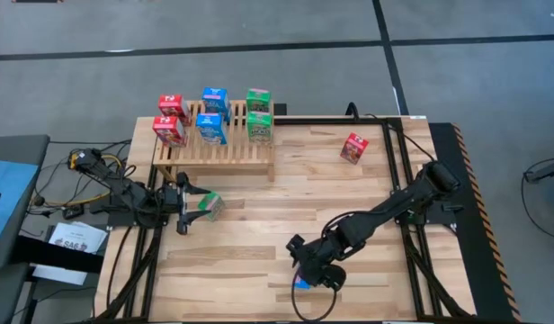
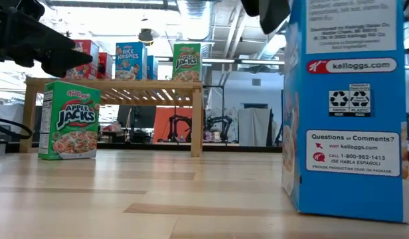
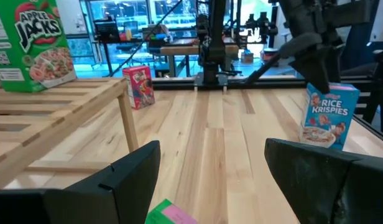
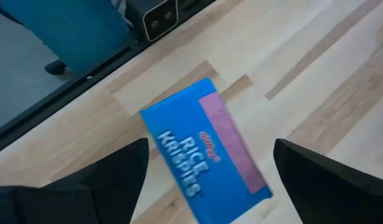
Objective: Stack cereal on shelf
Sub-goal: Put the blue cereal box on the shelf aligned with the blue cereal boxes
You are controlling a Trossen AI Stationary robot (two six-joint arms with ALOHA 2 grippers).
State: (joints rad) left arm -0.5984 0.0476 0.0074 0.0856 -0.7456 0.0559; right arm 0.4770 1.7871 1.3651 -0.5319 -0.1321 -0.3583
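The wooden slat shelf point(image 1: 214, 148) stands at the table's far left. It carries several cereal boxes: two red point(image 1: 172, 120), two blue point(image 1: 211, 115) and two green point(image 1: 258, 114). A red box point(image 1: 353, 147) sits alone on the planks at the far right. A green Apple Jacks box point(image 2: 68, 119) stands upright on its bottom in front of the shelf. My left gripper point(image 3: 212, 144) is open, level, just above and behind the green box's top point(image 3: 170, 214). A blue Rice Krispies box point(image 4: 204, 149) stands near the front edge. My right gripper point(image 1: 308, 273) hangs open above it, slanting down.
Black frame rails point(image 1: 407, 162) and cables run along both table sides. Cables and papers point(image 1: 75, 238) lie off the left edge beside a blue-topped stand point(image 1: 7, 193). Bare planks point(image 1: 259, 216) stretch between the shelf and the two grippers.
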